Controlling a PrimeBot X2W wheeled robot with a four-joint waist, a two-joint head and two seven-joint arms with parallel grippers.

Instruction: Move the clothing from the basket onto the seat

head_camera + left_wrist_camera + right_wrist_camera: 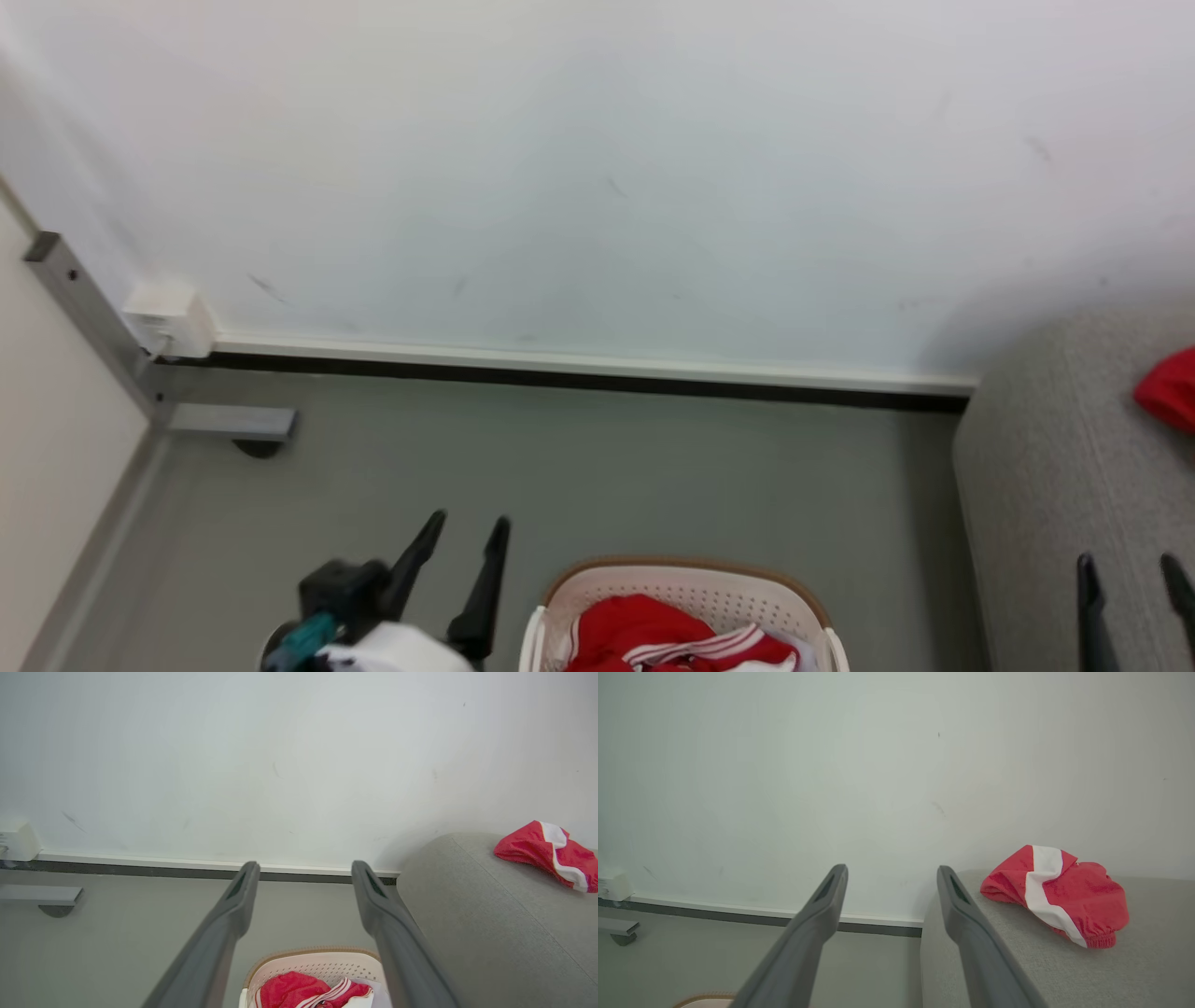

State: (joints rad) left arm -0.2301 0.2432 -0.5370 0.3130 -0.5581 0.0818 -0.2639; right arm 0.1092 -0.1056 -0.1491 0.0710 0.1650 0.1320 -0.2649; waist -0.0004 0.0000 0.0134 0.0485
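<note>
Reaching phase; next pick not yet begun.

Grippers: L gripper [470, 519] is released, fingers spread wide w/ nothing between them. It hangs above the floor [560, 448], just left of the laundry basket [691, 593]. R gripper [1126, 560] is likewise released and empty, over the front part of the grey sofa [1046, 485].

Task items: red garment w/ white stripes [653, 630] lies bunched inside the basket, white panel showing at its right side. Can't tell if more pieces lie under it, since the basket bottom is cut off by the frame. One red piece w/ white band [1057, 896] lies on the sofa top, well apart from the basket.

Judgement on the step:
- L arm is nearer the basket, so pick w/ L.
- Bring fingers over basket centre, clear of its edge.
- Come down approx. vertical into the highest fold, not the stripe hem; a thin edge prob. slips.
- Close on a thick bunch and lift straight up until cloth clears the basket. Trailing cloth may snag or tip it.
- Carry across and release beside the piece on the sofa, away from the sofa's rounded edge.
- Keep R gripper out of the path.
</note>
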